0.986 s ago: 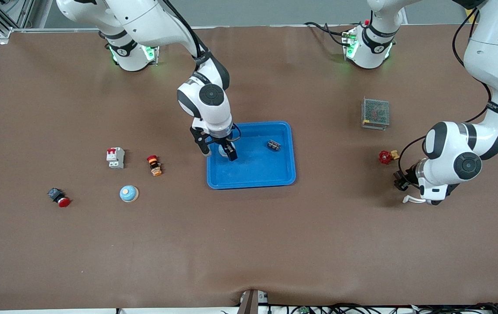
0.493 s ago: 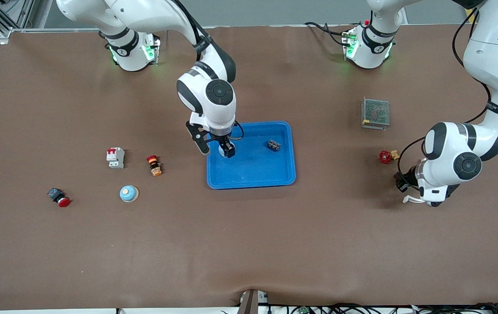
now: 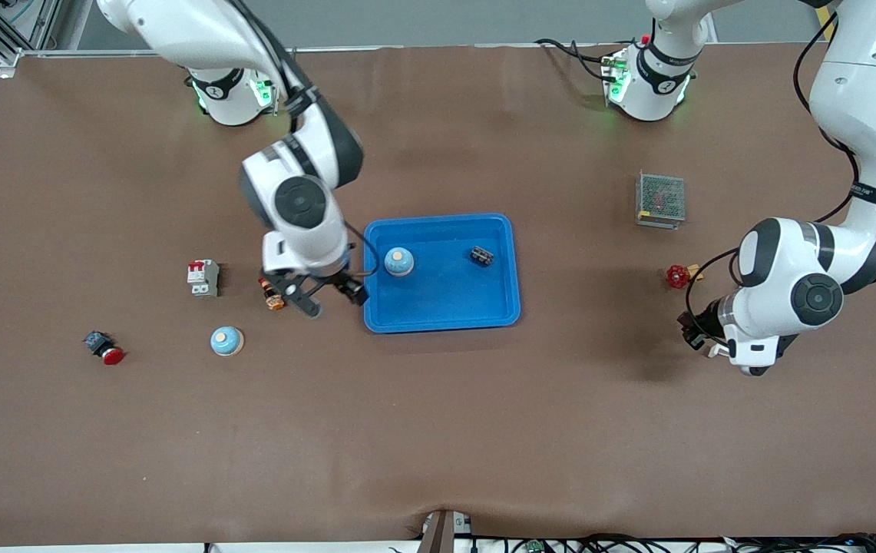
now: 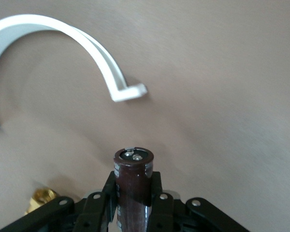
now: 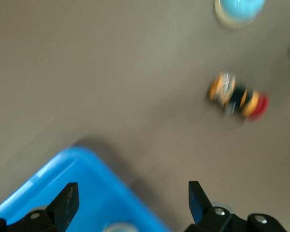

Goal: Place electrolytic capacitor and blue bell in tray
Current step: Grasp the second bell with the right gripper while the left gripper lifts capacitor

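I count two blue bells: one [image 3: 399, 262] in the tray [image 3: 442, 316], one [image 3: 226, 341] outside. My left gripper [image 4: 133, 203] pinches one capacitor [image 4: 133, 186]; right gripper [image 3: 328, 295] spread.

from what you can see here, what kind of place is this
Probably a robotics lab bench for sorting electrical parts: a brown-covered table, a blue tray, and loose parts such as a circuit breaker and a mesh-cased power supply.
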